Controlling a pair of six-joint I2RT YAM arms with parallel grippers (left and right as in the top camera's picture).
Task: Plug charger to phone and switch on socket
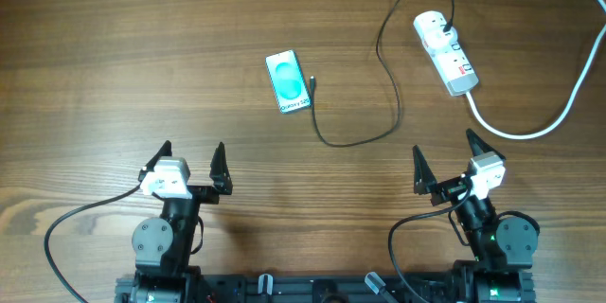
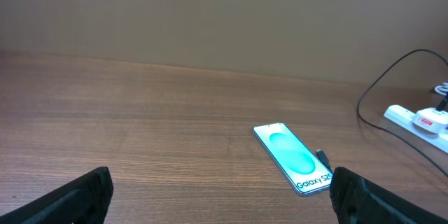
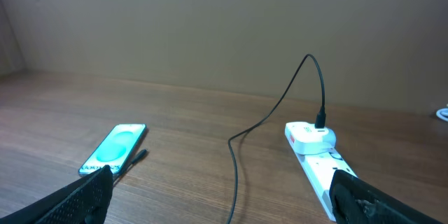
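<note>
The phone [image 1: 288,80] lies flat mid-table, cyan screen up, white band at its near end; it also shows in the left wrist view [image 2: 292,157] and the right wrist view [image 3: 115,148]. The charger cable [image 1: 388,57] runs from the socket [image 1: 446,52] in a loop, and its plug tip [image 1: 311,81] lies beside the phone's right edge, not plugged in. The socket also shows in the right wrist view [image 3: 318,162]. My left gripper [image 1: 191,160] and right gripper [image 1: 443,155] are both open, empty, near the front edge, well short of everything.
A thick white cord [image 1: 559,114] curves from the socket's near end toward the right edge and back corner. The wooden table [image 1: 142,57] spreads left of the phone.
</note>
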